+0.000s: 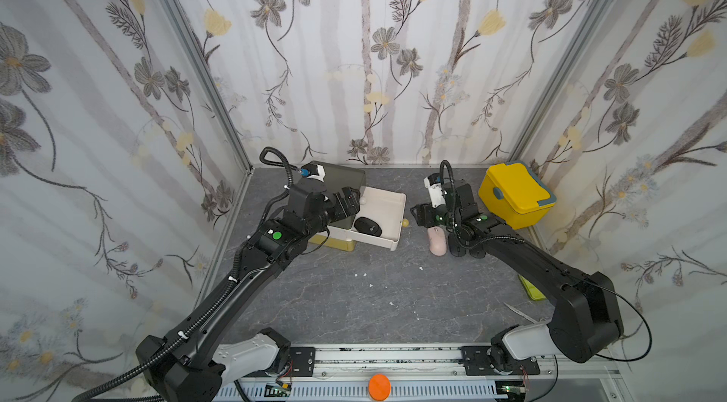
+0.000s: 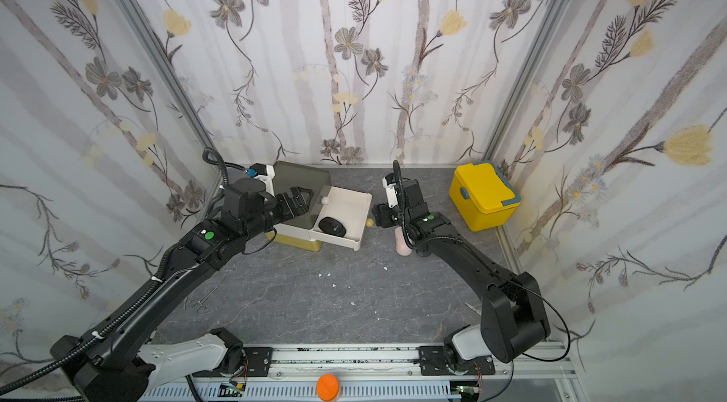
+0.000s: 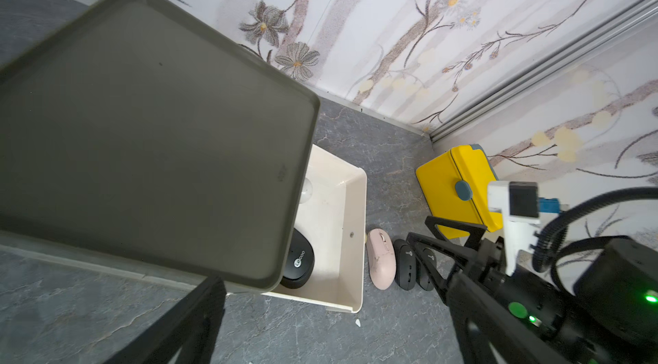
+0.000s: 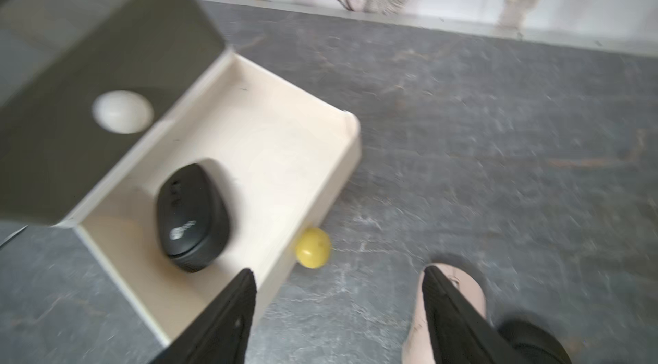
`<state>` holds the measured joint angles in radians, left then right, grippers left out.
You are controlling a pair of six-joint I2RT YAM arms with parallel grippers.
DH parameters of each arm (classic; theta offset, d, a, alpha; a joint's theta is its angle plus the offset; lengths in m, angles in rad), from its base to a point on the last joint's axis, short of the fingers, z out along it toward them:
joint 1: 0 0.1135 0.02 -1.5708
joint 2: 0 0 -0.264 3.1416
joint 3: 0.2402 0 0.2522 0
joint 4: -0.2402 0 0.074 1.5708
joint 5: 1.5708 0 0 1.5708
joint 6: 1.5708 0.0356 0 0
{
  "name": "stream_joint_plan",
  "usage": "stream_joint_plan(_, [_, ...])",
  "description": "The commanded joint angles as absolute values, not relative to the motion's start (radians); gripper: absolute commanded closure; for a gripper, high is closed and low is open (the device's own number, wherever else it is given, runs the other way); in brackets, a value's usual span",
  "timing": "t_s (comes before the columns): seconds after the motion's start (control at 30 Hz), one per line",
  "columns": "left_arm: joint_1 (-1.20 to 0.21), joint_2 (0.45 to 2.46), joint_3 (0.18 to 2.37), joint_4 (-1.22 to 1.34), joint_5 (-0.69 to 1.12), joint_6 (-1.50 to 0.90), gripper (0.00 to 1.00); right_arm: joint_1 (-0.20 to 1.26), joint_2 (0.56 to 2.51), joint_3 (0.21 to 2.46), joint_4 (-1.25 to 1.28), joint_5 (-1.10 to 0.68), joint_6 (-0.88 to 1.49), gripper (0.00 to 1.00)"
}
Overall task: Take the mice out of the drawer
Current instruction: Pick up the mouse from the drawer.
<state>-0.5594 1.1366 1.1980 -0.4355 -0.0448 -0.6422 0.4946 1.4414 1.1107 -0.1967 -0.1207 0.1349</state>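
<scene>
The drawer (image 1: 342,179) box stands at the rear left, and its white middle tier (image 1: 397,223) is pulled out. One black mouse (image 1: 368,226) (image 3: 299,266) (image 4: 192,216) lies inside it. On the table to its right lie a pale pink mouse (image 1: 437,242) (image 3: 381,260) and two black mice (image 3: 406,266) side by side. My left gripper (image 1: 352,199) (image 3: 338,316) hangs open over the box's olive top, holding nothing. My right gripper (image 1: 417,215) (image 4: 338,273) is open and empty above bare table, between the white tier and the pink mouse (image 4: 470,291).
A bright yellow lidded box (image 1: 515,193) sits at the rear right. The white tier's yellow knob (image 4: 313,247) pokes out on its right side. Forceps (image 2: 200,301) lie front left, scissors (image 1: 519,311) and a green item (image 1: 531,290) front right. Walls close in on three sides.
</scene>
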Motion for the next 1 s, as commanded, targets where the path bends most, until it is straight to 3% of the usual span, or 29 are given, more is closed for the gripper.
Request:
stream_joint_plan(0.0, [-0.548,1.105,1.164,-0.450,-0.066,-0.628,0.00,0.523,1.481,1.168,-0.237,-0.293,-0.035,0.26])
stream_joint_plan(0.13, [-0.534,1.064,1.121,-0.456,-0.076,-0.646,0.00,0.534,1.577,1.268,-0.275,-0.358,-0.098,0.26])
stream_joint_plan(0.43, [-0.511,1.010,1.077,-0.476,-0.084,-0.658,0.00,0.618,1.803,1.465,-0.414,-0.327,-0.233,0.29])
stream_joint_plan(0.97, [-0.495,1.003,1.065,-0.468,-0.078,-0.663,0.00,0.667,1.952,1.561,-0.479,-0.336,-0.324,0.30])
